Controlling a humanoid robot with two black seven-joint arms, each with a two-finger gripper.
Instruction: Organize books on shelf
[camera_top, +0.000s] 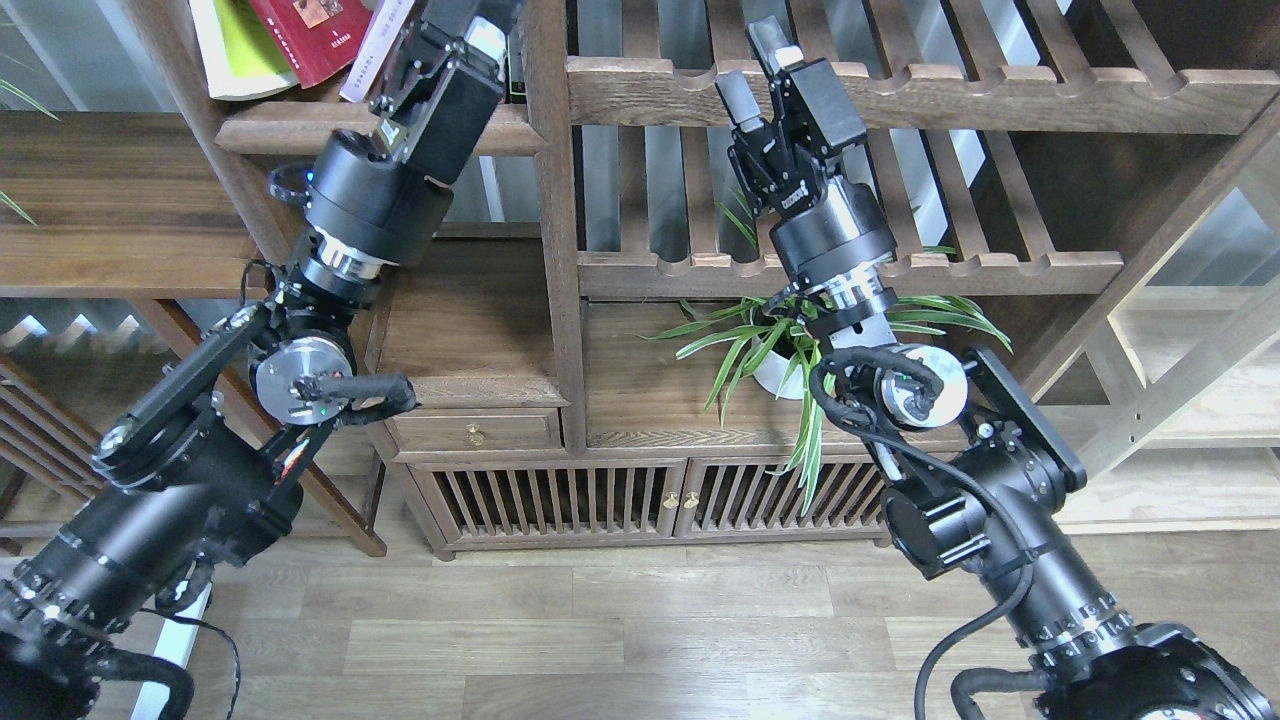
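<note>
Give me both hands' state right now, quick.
Left hand: up at the leaning paperbacks on the dark-brown wooden shelf; fingers run out of frame, cannot tell.
Right hand: open, holding nothing, raised before the slatted wooden rack.

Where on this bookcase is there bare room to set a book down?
Free: the bare board beside the left arm, above the small drawer. Crowded: the shelf at top left, where the books lean and the left gripper reaches in; the plant fills the middle bay.
</note>
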